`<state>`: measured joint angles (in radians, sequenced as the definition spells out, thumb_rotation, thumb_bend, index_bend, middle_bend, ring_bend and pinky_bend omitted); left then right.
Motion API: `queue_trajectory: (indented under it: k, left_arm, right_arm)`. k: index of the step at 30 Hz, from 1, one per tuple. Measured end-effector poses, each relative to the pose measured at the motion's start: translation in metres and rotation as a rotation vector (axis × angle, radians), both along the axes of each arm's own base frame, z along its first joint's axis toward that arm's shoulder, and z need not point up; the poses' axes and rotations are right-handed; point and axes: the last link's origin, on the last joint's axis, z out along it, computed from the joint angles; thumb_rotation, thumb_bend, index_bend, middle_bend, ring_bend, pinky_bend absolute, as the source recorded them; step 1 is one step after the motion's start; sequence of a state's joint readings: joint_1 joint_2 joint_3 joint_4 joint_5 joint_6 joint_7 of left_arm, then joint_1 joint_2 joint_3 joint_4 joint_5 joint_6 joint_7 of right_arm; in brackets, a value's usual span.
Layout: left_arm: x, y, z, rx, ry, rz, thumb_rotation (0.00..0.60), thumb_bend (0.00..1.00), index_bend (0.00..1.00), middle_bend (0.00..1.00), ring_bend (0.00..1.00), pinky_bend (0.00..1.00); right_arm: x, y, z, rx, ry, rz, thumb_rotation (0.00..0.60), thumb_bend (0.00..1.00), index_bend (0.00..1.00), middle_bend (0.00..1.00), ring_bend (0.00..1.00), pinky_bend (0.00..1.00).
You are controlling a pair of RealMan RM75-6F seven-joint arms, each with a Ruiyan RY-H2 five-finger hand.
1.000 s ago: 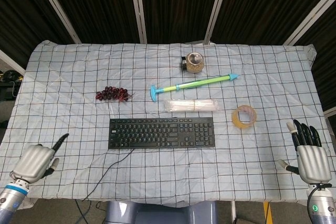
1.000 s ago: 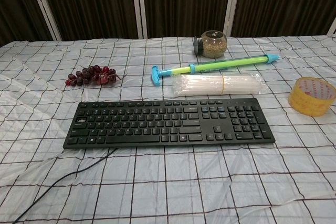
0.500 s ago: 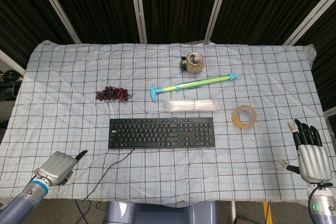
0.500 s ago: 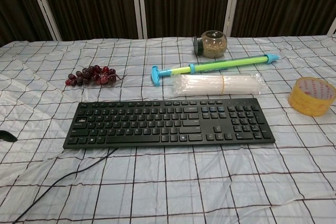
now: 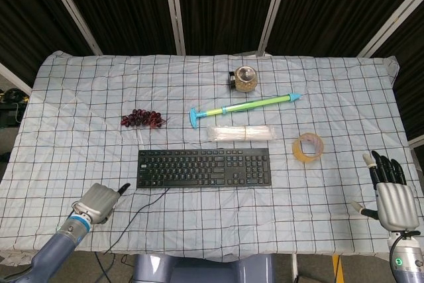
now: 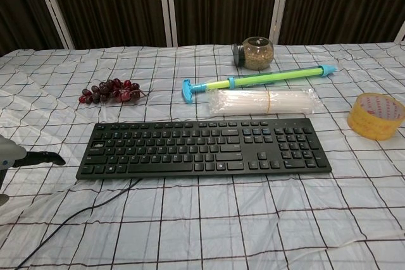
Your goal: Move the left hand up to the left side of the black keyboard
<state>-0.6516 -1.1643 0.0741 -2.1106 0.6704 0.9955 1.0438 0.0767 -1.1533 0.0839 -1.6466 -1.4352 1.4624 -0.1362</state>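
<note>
Where left hand (image 5: 97,201) nears keyboard (image 5: 204,168), cable (image 5: 136,217) to the hand's right

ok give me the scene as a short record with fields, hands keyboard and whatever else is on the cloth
left hand: near the front-left of the keyboard, not touching it, one dark fingertip pointing at it
right hand: at the table's right edge, fingers extended and apart, holding nothing
black keyboard: flat at centre, cable trailing off the front
behind keyboard: bag of straws, green-and-blue pump, jar
left: grapes
right: tape roll
</note>
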Motion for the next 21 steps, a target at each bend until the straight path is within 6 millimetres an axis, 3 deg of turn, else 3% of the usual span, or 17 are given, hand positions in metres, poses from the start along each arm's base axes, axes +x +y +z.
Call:
queue_trajectory:
  k: [10, 21]
  left_arm:
    - [0.017, 0.015, -0.018, 0.018, -0.013, 0.013, 0.600, 0.52, 0.00, 0.94, 0.81, 0.58]
    - [0.022, 0.024, -0.030, 0.019, 0.012, 0.028, 0.600, 0.52, 0.00, 0.94, 0.81, 0.58]
  right_arm:
    - [0.000, 0.000, 0.000, 0.001, -0.008, -0.004, 0.600, 0.03, 0.04, 0.00, 0.00, 0.00]
    - [0.000, 0.000, 0.000, -0.001, -0.012, -0.001, 0.600, 0.03, 0.04, 0.00, 0.00, 0.00]
